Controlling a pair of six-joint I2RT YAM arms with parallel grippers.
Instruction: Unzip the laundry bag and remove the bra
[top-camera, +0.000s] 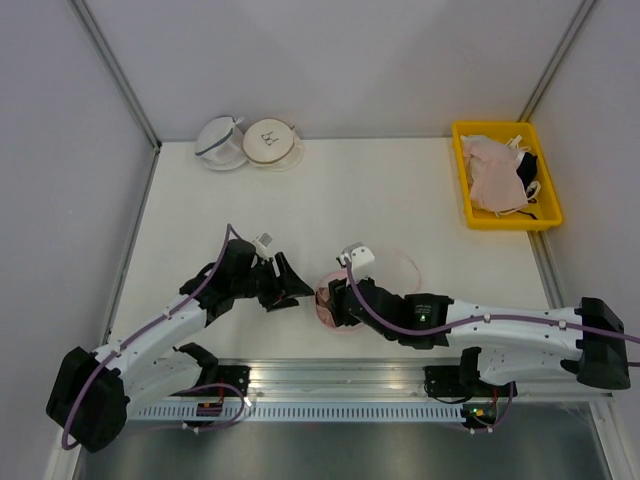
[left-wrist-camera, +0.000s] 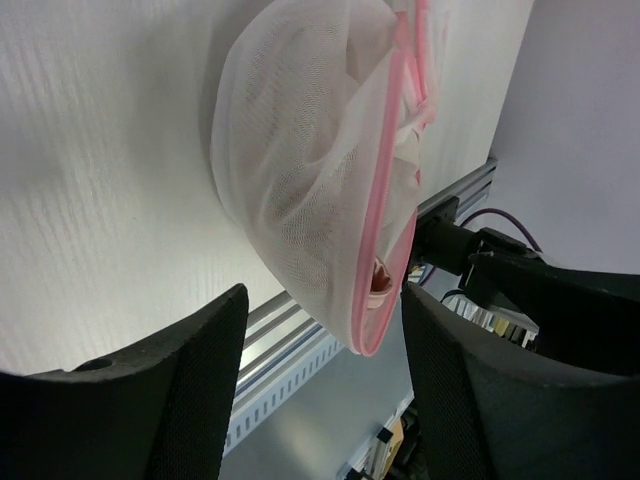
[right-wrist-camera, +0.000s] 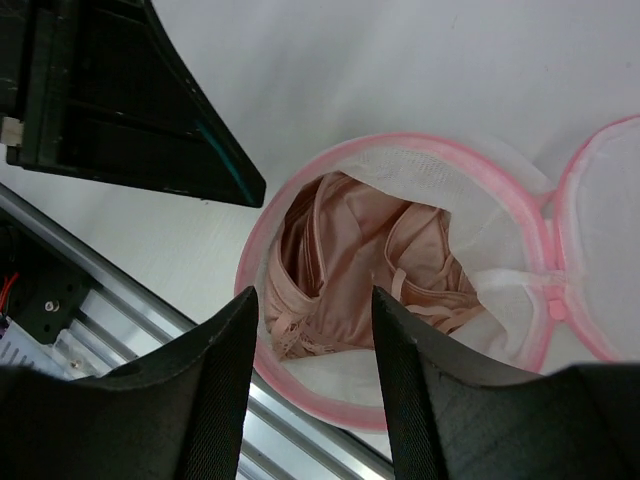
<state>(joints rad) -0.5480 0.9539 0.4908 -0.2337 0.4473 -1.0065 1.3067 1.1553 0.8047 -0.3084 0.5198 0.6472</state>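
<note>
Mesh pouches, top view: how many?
3. Pink-rimmed round white mesh pouch, front centre; dark-trimmed white mesh pouch and beige-rimmed pouch side by side, far left. Yellow bin could hide more.

Robot lab cell, white panel walls (top-camera: 350, 60), aluminium rail (top-camera: 340, 378)

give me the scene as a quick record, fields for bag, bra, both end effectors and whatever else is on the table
bag: unzipped, lid flipped open
bra: inside the bag, not grasped
left end effector: open, at the bag's side
right end effector: open, over the bra
elsewhere: yellow bin with garments, far right; dark-trim pouch and beige-rim pouch, far left
</note>
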